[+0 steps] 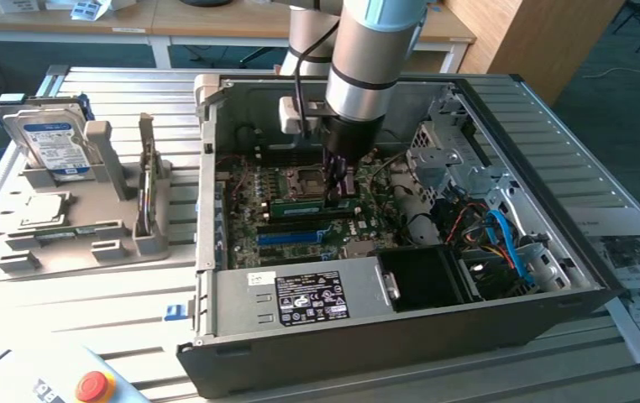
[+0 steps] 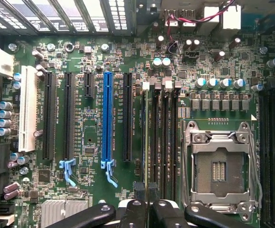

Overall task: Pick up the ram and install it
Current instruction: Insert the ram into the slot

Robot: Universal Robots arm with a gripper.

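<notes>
Closest to the wrist camera was the pincer, its black fingers squeezed nearly together on the ram, so yeah, it had a proper grip on the stick. From there the ram showed edge-on as a thin pale-green line running along the black memory slots. Whether it was actually seated in one couldn't be told.

In the exterior view the ram stood on its long edge on the motherboard, with the pincer clamped on its upper edge and the arm coming straight down into the open case. The CPU socket sat just beside the memory slots. On the other side of them, a bit further off, was the long blue slot.

A power supply with a black label filled the near corner of the case. Outside it, toward the exterior view's left, a hard drive stood upright in a grey holder on the slatted metal bench. A red button sat at the near corner, and some printed papers lay off to the exterior view's right.
</notes>
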